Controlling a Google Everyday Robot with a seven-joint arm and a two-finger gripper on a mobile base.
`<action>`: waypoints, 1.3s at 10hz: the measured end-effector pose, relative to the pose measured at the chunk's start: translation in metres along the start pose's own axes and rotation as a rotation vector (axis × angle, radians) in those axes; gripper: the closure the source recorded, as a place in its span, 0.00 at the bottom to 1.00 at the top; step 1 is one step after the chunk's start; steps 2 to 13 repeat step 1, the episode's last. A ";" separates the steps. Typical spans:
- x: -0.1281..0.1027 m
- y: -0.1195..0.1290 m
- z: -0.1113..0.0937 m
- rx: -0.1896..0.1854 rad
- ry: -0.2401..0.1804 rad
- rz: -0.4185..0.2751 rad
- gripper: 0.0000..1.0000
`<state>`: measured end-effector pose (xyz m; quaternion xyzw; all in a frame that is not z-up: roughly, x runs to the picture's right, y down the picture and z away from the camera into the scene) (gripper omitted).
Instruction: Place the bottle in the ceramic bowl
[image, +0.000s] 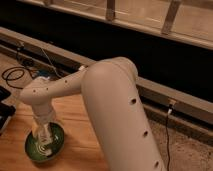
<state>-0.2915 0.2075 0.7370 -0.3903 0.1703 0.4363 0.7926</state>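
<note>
The green ceramic bowl (31, 148) sits on the wooden table near its front left. My white arm reaches down from the right, and the gripper (45, 136) hangs straight over the bowl, its tip above the rim. A slim whitish shape at the gripper's tip, which looks like the bottle (46, 131), stands upright over the bowl's middle. I cannot tell whether it rests on the bowl's floor. The pale marks inside the bowl are partly hidden by the gripper.
The wooden table (75, 120) extends behind and right of the bowl. Black cables (15, 75) and a small blue item (42, 76) lie at the back left. A dark object (4, 112) is at the left edge. Speckled floor (185, 150) and a hanging cable (167, 130) are at right.
</note>
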 end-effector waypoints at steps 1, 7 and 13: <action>0.000 0.000 0.000 0.000 0.000 -0.001 0.20; 0.000 0.000 0.000 0.000 0.000 -0.001 0.20; 0.000 0.000 0.000 0.000 0.000 -0.001 0.20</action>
